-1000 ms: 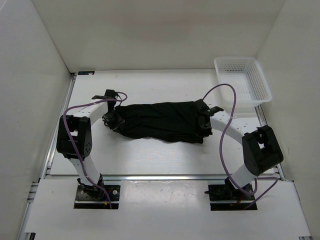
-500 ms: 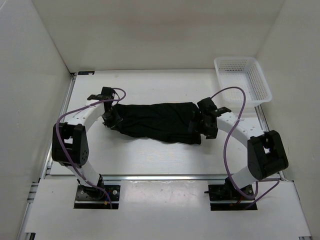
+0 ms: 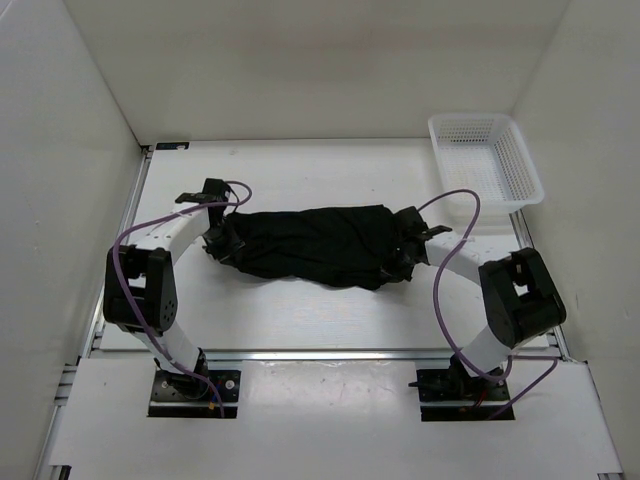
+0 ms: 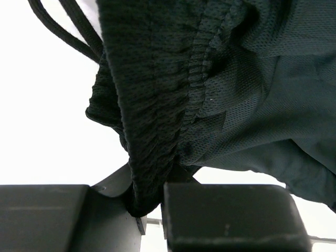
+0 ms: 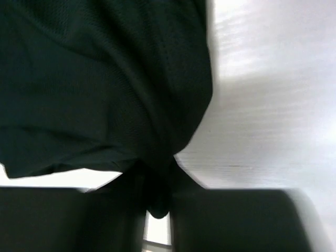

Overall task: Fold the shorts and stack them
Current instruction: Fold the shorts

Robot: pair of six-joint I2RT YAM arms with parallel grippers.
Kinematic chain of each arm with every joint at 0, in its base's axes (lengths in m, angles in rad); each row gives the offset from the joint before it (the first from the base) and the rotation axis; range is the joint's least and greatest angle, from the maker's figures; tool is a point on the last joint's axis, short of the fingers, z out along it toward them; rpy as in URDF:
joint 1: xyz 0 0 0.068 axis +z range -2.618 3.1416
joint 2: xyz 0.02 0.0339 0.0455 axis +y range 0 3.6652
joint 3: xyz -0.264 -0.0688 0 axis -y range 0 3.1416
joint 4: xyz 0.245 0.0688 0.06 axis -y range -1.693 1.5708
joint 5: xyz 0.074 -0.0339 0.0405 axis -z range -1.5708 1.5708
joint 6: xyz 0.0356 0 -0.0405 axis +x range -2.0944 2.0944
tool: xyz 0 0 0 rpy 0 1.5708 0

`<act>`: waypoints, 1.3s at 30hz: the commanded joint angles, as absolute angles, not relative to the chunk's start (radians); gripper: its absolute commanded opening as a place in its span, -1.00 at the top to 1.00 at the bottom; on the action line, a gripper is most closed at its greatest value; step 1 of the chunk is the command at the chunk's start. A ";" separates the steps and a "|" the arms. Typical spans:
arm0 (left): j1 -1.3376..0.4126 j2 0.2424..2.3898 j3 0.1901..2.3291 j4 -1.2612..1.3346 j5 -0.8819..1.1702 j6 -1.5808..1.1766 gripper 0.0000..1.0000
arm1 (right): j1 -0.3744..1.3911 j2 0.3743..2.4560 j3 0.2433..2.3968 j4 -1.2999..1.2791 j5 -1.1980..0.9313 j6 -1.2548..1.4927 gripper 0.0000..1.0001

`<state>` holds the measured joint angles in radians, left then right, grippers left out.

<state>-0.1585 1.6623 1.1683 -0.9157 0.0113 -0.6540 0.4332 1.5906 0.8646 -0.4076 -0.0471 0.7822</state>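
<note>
Shorts (image 3: 310,245), left of basket (image 3: 486,160): likely soft, limp, light, will sag. 2 grips: left gripper (image 4: 149,203) pinches ribbed waistband, right gripper (image 5: 157,202) pinches far end. Best hold: edges.

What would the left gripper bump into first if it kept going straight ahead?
The shorts. The left gripper holds one end in its jaws, and the rest of the cloth lies right ahead. Past that, probably the right gripper at the other end.
</note>
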 commanded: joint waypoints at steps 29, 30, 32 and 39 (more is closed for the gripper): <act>0.047 1.529 1.105 -0.935 -0.002 -0.669 -0.82 | 0.430 1.408 0.972 -0.652 0.267 0.584 -0.98; 0.058 1.529 1.091 -0.916 0.021 -0.669 -0.82 | 0.430 1.396 0.973 -0.666 0.267 0.572 -0.98; 0.069 1.557 1.057 -0.888 0.098 -0.681 -0.82 | 0.430 1.387 0.983 -0.679 0.296 0.562 -0.98; 0.058 1.568 0.976 -0.804 0.178 -0.736 -0.67 | 0.430 1.367 0.992 -0.689 0.318 0.551 -0.98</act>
